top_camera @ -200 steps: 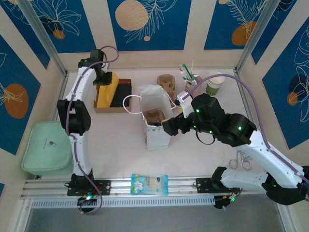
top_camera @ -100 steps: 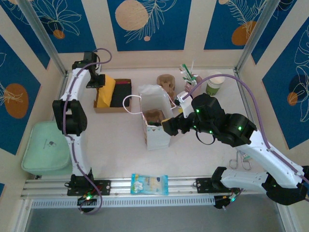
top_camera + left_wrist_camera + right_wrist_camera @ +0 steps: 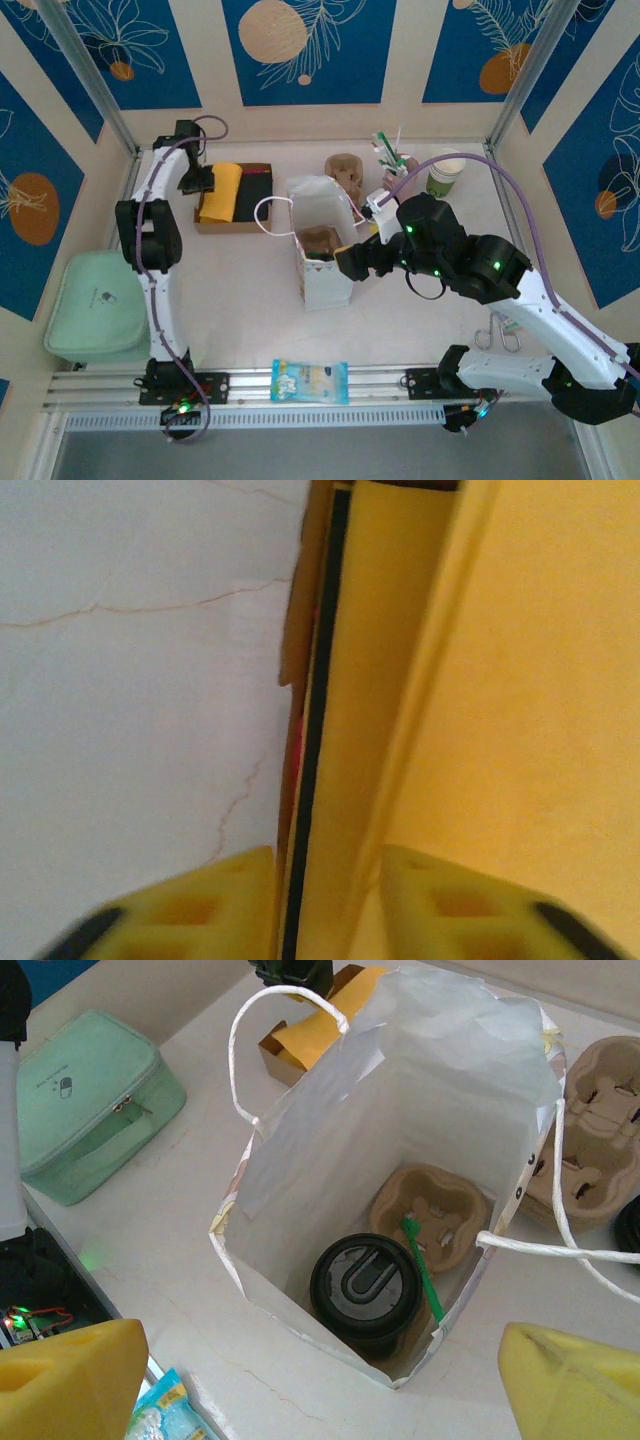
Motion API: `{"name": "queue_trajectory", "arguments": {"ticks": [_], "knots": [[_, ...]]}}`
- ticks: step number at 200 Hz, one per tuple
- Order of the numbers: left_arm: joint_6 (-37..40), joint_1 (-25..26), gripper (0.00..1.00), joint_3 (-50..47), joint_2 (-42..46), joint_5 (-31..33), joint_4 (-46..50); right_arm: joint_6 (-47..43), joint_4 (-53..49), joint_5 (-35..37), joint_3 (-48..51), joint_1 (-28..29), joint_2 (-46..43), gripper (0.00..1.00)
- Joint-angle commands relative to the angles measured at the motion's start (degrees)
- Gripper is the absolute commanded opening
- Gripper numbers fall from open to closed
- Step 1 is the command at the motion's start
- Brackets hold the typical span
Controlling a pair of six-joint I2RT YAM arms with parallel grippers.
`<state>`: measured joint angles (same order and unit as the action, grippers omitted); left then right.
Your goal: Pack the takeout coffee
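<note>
A white paper cup with a green lower band stands uncovered at the back right of the table. A white paper bag point(image 3: 322, 245) stands open mid-table. Inside it the takeout coffee, a black-lidded cup point(image 3: 366, 1282), sits in a cardboard carrier point(image 3: 432, 1210) beside a green stirrer point(image 3: 422, 1270). My right gripper point(image 3: 320, 1370) hovers open above the bag's near edge, well short of the paper cup. My left gripper point(image 3: 200, 180) is at the back left, its jaws apart around the edge of a yellow sheet point(image 3: 520, 700).
The yellow sheet point(image 3: 220, 192) lies on a brown box point(image 3: 255, 195). A pink cup of utensils point(image 3: 390, 160) and a spare cardboard carrier point(image 3: 345, 172) stand behind the bag. Scissors point(image 3: 503, 330), a blue packet point(image 3: 310, 380) and a mint pouch point(image 3: 95, 305) lie nearer.
My left gripper swung left and lowered the yellow sheet flat onto the box, then its jaws parted. The right arm has not moved.
</note>
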<state>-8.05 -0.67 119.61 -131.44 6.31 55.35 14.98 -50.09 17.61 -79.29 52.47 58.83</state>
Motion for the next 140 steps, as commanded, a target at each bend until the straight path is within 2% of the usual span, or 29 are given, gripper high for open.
{"name": "queue_trajectory", "arguments": {"ticks": [1,36,59,71,101,125,140], "knots": [[-3.3,-0.6,0.7,0.7,1.2,2.2,0.3,-0.3,1.2,-1.2,-1.5,0.0,-0.3,0.91],[-7.0,0.6,0.74,-4.7,8.4,4.1,-6.7,-0.3,1.3,-1.3,-1.6,0.1,-0.3,0.91],[-3.7,4.4,0.79,-7.5,12.2,4.4,-12.0,-0.3,1.7,-1.5,-1.6,0.2,-0.2,0.91],[-1.1,6.9,0.79,-4.9,10.8,4.4,-10.6,-0.4,1.9,-1.6,-1.5,0.2,-0.1,0.91],[3.3,12.3,0.79,5.1,2.6,14.1,-2.6,-0.1,1.4,-1.5,-1.6,0.3,-0.2,0.91],[4.2,14.4,0.79,8.4,-2.0,18.7,0.1,-0.1,0.4,-0.5,-1.4,0.4,-1.4,0.92],[3.8,15.0,0.79,8.5,-3.3,19.1,0.4,0.0,0.1,-0.1,-1.0,0.4,-2.2,0.92]]}}
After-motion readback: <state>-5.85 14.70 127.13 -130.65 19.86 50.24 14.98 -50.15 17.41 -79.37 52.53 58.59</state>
